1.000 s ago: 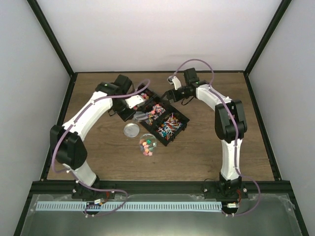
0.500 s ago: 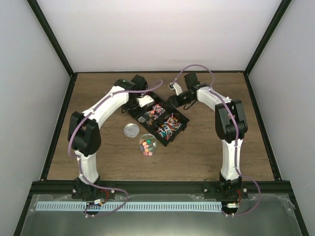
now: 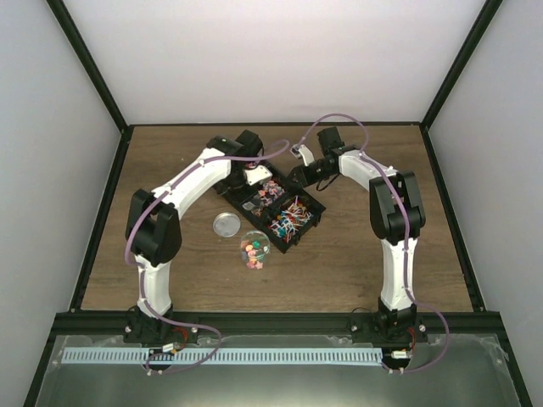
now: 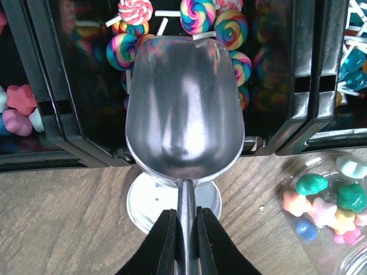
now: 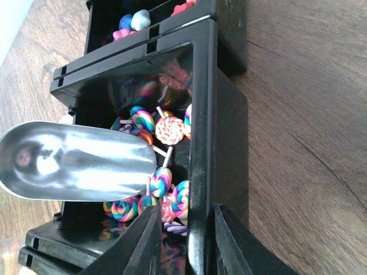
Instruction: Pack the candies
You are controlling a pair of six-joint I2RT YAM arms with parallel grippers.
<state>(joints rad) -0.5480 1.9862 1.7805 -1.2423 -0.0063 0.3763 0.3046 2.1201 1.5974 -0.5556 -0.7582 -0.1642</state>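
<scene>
**Scoop lined up with the lollipop heap.** Rainbow-swirl lollipop candies [image 4: 231,30] on white sticks lie heaped in the middle compartment of the black plastic divided tray [image 4: 312,86], toward its far end. The empty polished metal scoop [image 4: 184,109] is held over that compartment. Its open lip points at the heap and its long axis runs along the compartment.

The left gripper [image 4: 184,220] is clamped on the thin handle, so the lollipops lie straight ahead of it, just past the lip. The right gripper [image 5: 186,215] stands astride the tray's far wall with its jaws narrow, one finger inside beside the lollipops and one outside. Whether it pinches the wall cannot be told.

The left arm appears to be the one placed to scoop, by pushing forward and down. Star-shaped candies [image 4: 319,211] sit in the clear round jar [image 3: 268,244] just beside the tray. A silvery round lid [image 4: 143,206] lies below the handle.
</scene>
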